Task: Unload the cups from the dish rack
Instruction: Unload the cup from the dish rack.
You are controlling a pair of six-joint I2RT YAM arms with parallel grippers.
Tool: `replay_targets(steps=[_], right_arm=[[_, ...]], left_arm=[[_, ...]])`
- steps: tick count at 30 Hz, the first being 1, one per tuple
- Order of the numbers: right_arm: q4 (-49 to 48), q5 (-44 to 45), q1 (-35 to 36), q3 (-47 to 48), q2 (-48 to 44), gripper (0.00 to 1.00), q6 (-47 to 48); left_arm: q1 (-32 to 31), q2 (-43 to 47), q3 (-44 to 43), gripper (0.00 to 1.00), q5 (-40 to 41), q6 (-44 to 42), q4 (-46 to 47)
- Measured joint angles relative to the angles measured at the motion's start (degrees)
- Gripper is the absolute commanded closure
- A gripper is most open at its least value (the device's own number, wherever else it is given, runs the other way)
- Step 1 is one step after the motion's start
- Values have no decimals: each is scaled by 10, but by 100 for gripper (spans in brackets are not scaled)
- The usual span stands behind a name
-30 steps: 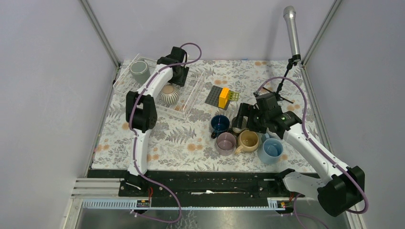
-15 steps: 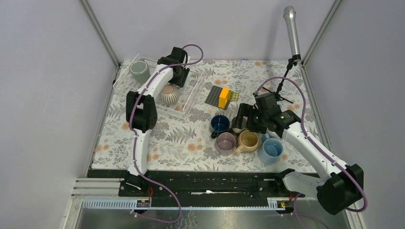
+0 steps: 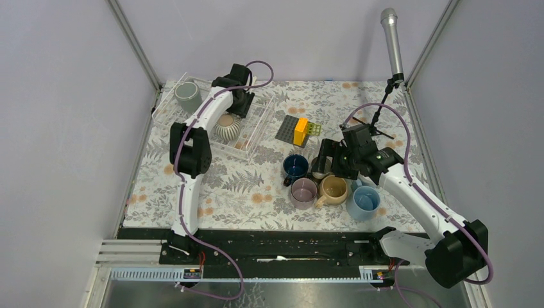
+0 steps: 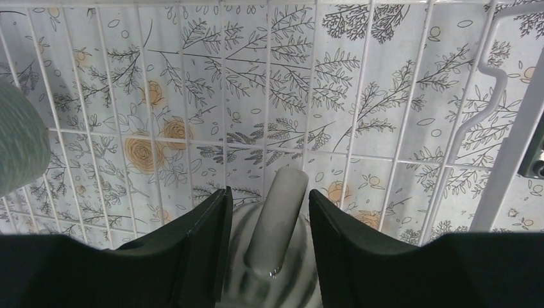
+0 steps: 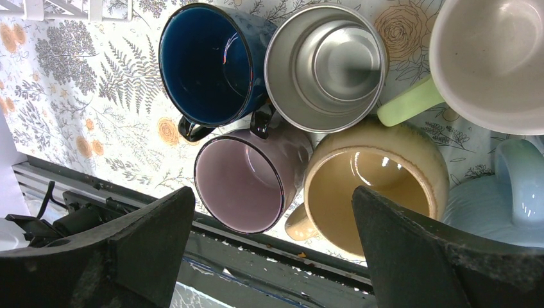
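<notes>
The dish rack point(image 3: 260, 130) of clear wire stands at the back left. It holds a grey cup point(image 3: 188, 96) and a ribbed grey-white cup point(image 3: 227, 126). My left gripper point(image 3: 235, 106) reaches down into the rack. In the left wrist view the left gripper point(image 4: 269, 194) is open, its jaws straddling the ribbed cup's handle point(image 4: 280, 218) with a gap on each side. My right gripper point(image 5: 272, 192) is open and empty above the cups on the table: navy point(image 5: 205, 64), steel point(image 5: 327, 64), mauve point(image 5: 247, 176), tan point(image 5: 372, 186), pale green point(image 5: 494, 64) and light blue point(image 5: 513, 199).
A dark grey studded plate point(image 3: 289, 127) with a yellow block point(image 3: 300, 130) and a green block point(image 3: 314, 129) lies right of the rack. A microphone on a stand point(image 3: 391, 45) rises at the back right. Metal frame posts edge the floral mat.
The left jaws have drawn a little closer round the ribbed cup's handle. Neither arm has visibly shifted, and the right gripper stays wide.
</notes>
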State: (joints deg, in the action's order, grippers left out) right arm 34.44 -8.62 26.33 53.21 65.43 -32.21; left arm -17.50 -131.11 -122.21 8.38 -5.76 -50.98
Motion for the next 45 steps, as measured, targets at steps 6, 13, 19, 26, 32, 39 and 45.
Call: replay_targets(steps=[6, 13, 19, 26, 32, 39, 45], right_arm=[[0, 0, 0, 0, 1, 0, 0], [0, 0, 0, 1, 6, 0, 0], [0, 0, 0, 2, 8, 0, 0], [0, 0, 0, 2, 9, 0, 0], [0, 0, 0, 2, 9, 0, 0], [-5, 0, 0, 2, 9, 0, 0], [-8, 0, 0, 2, 9, 0, 0]], left_arm=[[0, -12, 0, 53, 2, -3, 1], [1, -27, 0, 62, 3, -5, 1], [3, -30, -4, 87, 5, -5, 0], [4, -30, -5, 100, 4, 1, 2], [12, -26, -5, 100, 4, 19, 1], [35, -8, -17, 100, -2, 58, 0], [49, 16, -38, 100, -18, 88, 0]])
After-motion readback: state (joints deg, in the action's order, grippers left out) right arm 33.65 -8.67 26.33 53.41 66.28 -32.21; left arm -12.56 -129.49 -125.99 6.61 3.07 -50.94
